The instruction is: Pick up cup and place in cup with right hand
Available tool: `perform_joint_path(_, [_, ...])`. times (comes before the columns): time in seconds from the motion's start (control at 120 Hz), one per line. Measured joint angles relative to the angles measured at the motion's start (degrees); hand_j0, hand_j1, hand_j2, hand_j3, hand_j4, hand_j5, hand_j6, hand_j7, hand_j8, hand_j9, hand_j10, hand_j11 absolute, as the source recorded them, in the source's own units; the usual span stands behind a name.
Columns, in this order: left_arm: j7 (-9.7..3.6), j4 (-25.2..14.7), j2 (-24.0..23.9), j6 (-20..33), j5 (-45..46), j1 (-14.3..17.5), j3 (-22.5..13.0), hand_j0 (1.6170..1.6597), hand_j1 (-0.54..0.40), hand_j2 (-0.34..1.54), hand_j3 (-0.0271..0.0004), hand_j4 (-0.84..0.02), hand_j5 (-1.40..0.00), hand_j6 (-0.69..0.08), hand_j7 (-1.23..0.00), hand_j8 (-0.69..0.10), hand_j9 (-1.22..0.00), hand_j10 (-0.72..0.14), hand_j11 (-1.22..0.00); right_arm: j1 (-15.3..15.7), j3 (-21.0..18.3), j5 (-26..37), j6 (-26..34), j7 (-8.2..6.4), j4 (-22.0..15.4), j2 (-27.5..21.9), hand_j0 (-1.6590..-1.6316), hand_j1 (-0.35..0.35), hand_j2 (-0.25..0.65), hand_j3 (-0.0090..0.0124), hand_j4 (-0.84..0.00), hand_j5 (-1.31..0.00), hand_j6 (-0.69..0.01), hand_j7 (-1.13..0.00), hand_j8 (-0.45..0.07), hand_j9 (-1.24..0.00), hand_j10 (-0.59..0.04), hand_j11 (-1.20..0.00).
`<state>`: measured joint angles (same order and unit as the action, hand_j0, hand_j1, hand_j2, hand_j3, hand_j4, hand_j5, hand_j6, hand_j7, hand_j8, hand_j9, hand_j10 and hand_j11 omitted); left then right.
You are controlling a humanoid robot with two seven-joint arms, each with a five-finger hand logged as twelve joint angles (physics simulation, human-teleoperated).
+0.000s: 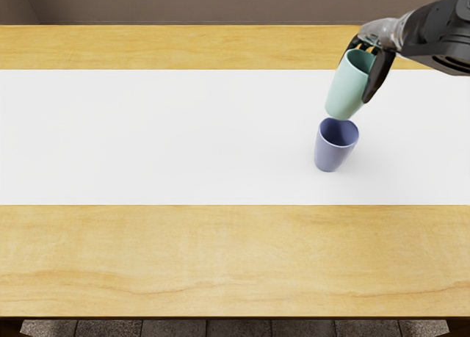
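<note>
My right hand (367,58) comes in from the upper right with its fingers closed around a mint green cup (346,91). The green cup is held slightly tilted, its open rim up and its base toward the lower left. Just below that base in the picture, a blue-purple cup (333,153) stands upright with its opening up. The green cup's base appears at the far rim of the blue cup; whether they touch I cannot tell.
A white mat (169,139) runs across the wooden table (220,256) from side to side, and the blue cup stands on it. The table's front edge runs along the bottom, with a tiled floor below. Behind the table is a brown wall.
</note>
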<state>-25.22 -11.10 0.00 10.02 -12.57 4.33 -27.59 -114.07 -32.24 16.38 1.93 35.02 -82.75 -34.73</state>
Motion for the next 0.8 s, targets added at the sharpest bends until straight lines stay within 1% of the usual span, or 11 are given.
perform_joint_path(0.45, [0.00, -0.03, 0.00, 0.00, 0.00, -0.15, 0.03, 1.6581, 0.349, 0.00, 0.0000, 0.000, 0.00, 0.000, 0.00, 0.000, 0.00, 0.000, 0.00, 1.22, -0.17, 0.18, 0.17, -0.02, -2.44, -1.11, -1.6481, 0.138, 0.020, -0.0006, -0.360, -0.71, -0.198, -0.70, -0.246, -0.73, -0.472, -0.74])
perform_joint_path(0.517, [0.00, -0.02, 0.00, 0.00, 0.00, -0.27, 0.05, 1.6581, 0.349, 0.00, 0.0000, 0.000, 0.00, 0.000, 0.00, 0.000, 0.00, 0.000, 0.00, 1.37, -0.17, 0.54, 0.42, -0.02, -2.89, -1.40, -1.6480, 0.125, -0.005, -0.0007, -0.367, -0.71, -0.205, -0.70, -0.255, -0.73, -0.481, -0.74])
perform_joint_path(0.583, [0.00, 0.00, 0.00, 0.00, 0.00, -0.22, 0.03, 1.6581, 0.349, 0.00, 0.0000, 0.000, 0.00, 0.000, 0.00, 0.000, 0.00, 0.000, 0.00, 1.56, -0.17, 0.97, 0.63, -0.03, -3.13, -1.55, -1.6483, 0.122, -0.010, -0.0007, -0.376, -0.71, -0.214, -0.70, -0.263, -0.73, -0.489, -0.74])
perform_joint_path(0.617, [0.00, 0.00, 0.00, 0.00, 0.00, -0.26, 0.02, 1.6581, 0.349, 0.00, 0.0000, 0.000, 0.00, 0.000, 0.00, 0.000, 0.00, 0.000, 0.00, 1.63, -0.23, 1.29, 0.83, -0.02, -3.20, -1.58, -1.6488, 0.123, 0.022, -0.0006, -0.380, -0.71, -0.216, -0.70, -0.266, -0.73, -0.492, -0.74])
perform_joint_path(0.708, [0.00, 0.01, 0.00, 0.00, 0.00, -0.29, 0.00, 1.6581, 0.349, 0.00, 0.0000, 0.000, 0.00, 0.000, 0.00, 0.000, 0.00, 0.000, 0.00, 1.85, -0.60, 2.05, 1.35, -0.01, -3.31, -1.52, -1.6486, 0.118, -0.006, -0.0006, -0.380, -0.71, -0.217, -0.69, -0.267, -0.72, -0.494, -0.73])
perform_joint_path(0.75, [0.01, 0.02, 0.00, 0.00, 0.00, -0.27, 0.00, 1.6581, 0.349, 0.00, 0.0000, 0.000, 0.00, 0.000, 0.00, 0.000, 0.00, 0.000, 0.00, 2.04, -0.69, 2.42, 1.71, -0.01, -3.34, -1.45, -1.6489, 0.119, 0.005, -0.0005, -0.384, -0.70, -0.220, -0.69, -0.271, -0.72, -0.498, -0.73])
perform_joint_path(0.8, [0.01, 0.02, 0.00, 0.00, 0.00, -0.29, 0.00, 1.6581, 0.349, 0.00, 0.0000, 0.000, 0.00, 0.000, 0.00, 0.000, 0.00, 0.000, 0.00, 2.44, -0.76, 2.87, 2.20, -0.01, -3.36, -1.34, -1.6489, 0.116, -0.002, -0.0006, -0.385, -0.70, -0.221, -0.69, -0.272, -0.72, -0.498, -0.73])
